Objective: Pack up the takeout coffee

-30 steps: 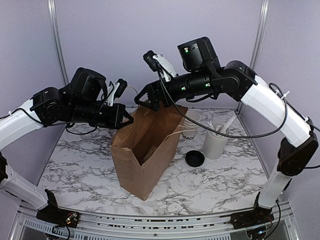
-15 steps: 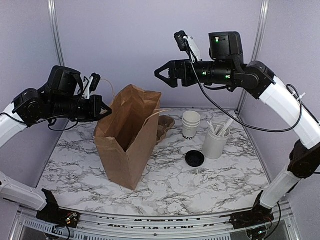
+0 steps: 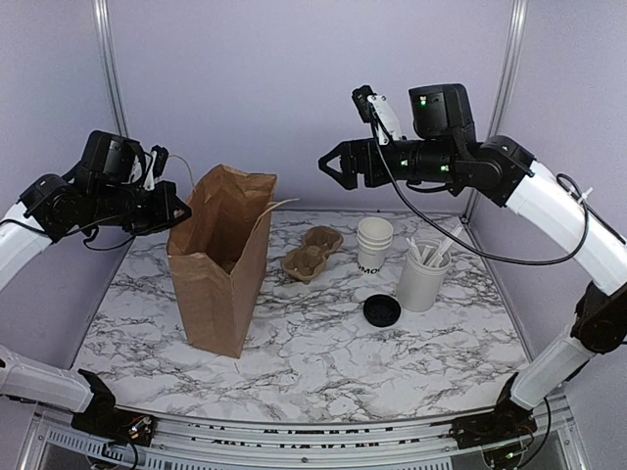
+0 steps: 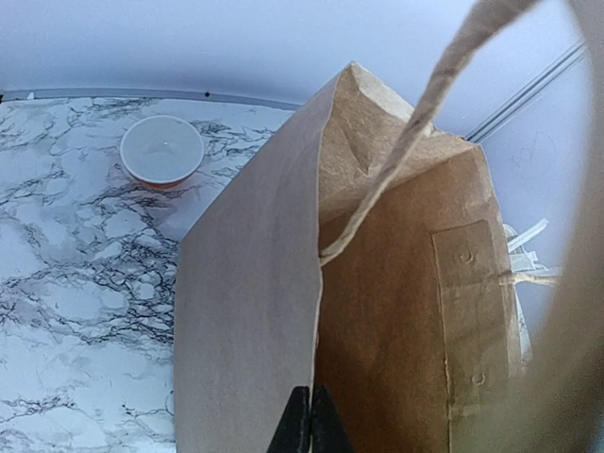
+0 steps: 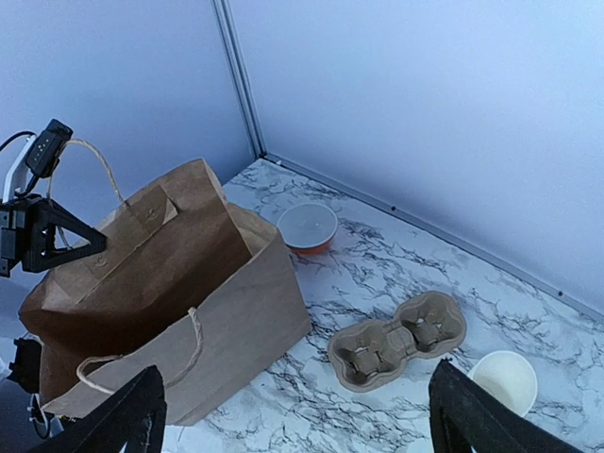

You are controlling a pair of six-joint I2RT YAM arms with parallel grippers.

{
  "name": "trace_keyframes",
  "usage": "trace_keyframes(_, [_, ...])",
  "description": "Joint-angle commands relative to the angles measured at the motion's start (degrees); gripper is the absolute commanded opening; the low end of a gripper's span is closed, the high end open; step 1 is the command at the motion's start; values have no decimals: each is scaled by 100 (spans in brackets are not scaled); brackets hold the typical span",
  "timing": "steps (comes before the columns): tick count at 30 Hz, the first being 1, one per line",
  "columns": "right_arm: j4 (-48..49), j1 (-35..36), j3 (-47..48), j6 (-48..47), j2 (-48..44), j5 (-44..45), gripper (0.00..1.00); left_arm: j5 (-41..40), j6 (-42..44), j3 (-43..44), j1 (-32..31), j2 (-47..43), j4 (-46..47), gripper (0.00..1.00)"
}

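left pincer (image 3: 179, 210) is clamped on the bag (image 3: 220, 269) rim, right pincer (image 3: 333, 164) hangs open and empty up top, lid (image 3: 380, 310) sits right of centre by the cups (image 3: 373, 245), so one tug too many and that bag tips or folds shut imo.

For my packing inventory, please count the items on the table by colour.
Brown: 2, paper bag, cup carrier
White: 2, cup stack, utensil holder
Black: 1, lid
Orange with white top: 1, small tub
Total: 6
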Motion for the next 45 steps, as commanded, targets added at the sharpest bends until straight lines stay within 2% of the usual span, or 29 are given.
trace_keyframes(1, [353,-288,-300,50,-357,182,94,189,160,-144,397,-86,-32,1])
trace_keyframes(12, [595,-880,-1022,150,-552,-159,94,712,538,-196,1678,-137,-200,1])
trace_keyframes(25, [355,-1041,-912,-31,-73,-147,95,1169,904,-270,2929,-174,-543,1])
trace_keyframes(37, [258,-1068,-1027,-145,91,-42,95,1413,1255,90,3617,140,-603,1])
trace_keyframes(45, [238,-1081,-1055,-193,210,24,95,1456,1448,451,3818,493,-666,2])
